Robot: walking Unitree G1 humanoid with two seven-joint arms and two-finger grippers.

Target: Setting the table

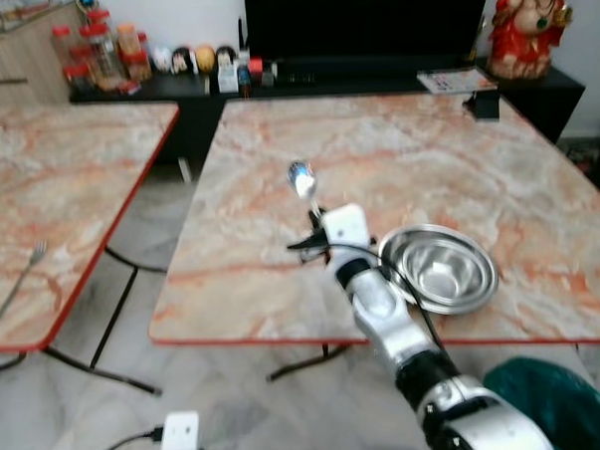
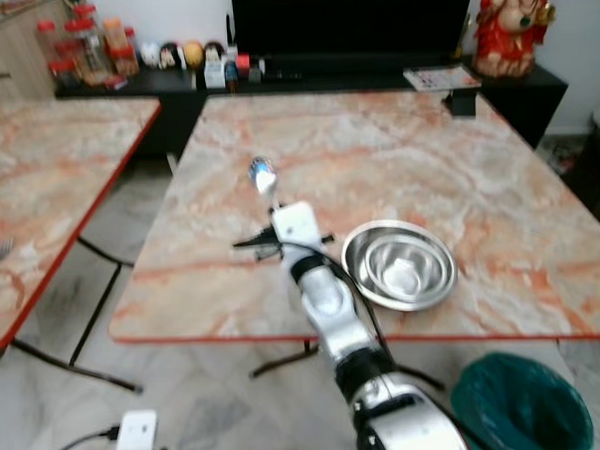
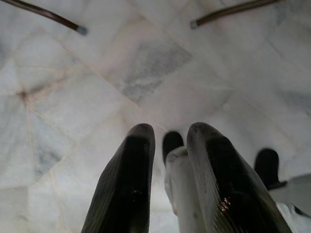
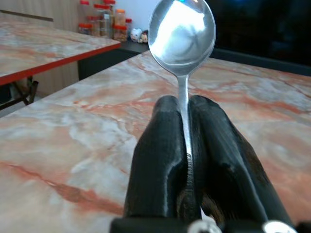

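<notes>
table (image 1: 278, 166): big marble-look top with a red edge, pinkish-orange veins. the right arm reaches out over its near part. a second table (image 1: 70, 195) just like it sits off to the robot's left, with a fork (image 1: 14, 287) lying near its front edge.

bowl (image 1: 439, 269): shiny steel, round, sitting upright on the table near the front edge, just to the right of the arm's wrist. looks like there's a smaller steel bowl in it.

right gripper (image 4: 187, 126): both black fingers pinched tight on the spoon's handle, no gap i can see in the wrist view. it's held above the table, left of the bowl.

left gripper (image 3: 167, 145): hanging down by the floor, idle. fingers a little apart with nothing between them — that pale thing in the gap looks like part of the robot further down.

spoon (image 4: 182, 29): polished metal, clean, bright glare off the oval bowl end. held by the thin handle, its long axis runs straight on from the fingers, so the bowl end sticks out past the fingertips and points away from the robot towards the far side of the table. it's up in the air, not touching the top.

what matters next: the bowl is to the right of the spoon and a bit nearer the robot. the spoon's line already runs roughly front-to-back alongside it, so i'd guess it just needs lowering flat onto the table beside the bowl — right arm is the only one anywhere near.
</notes>
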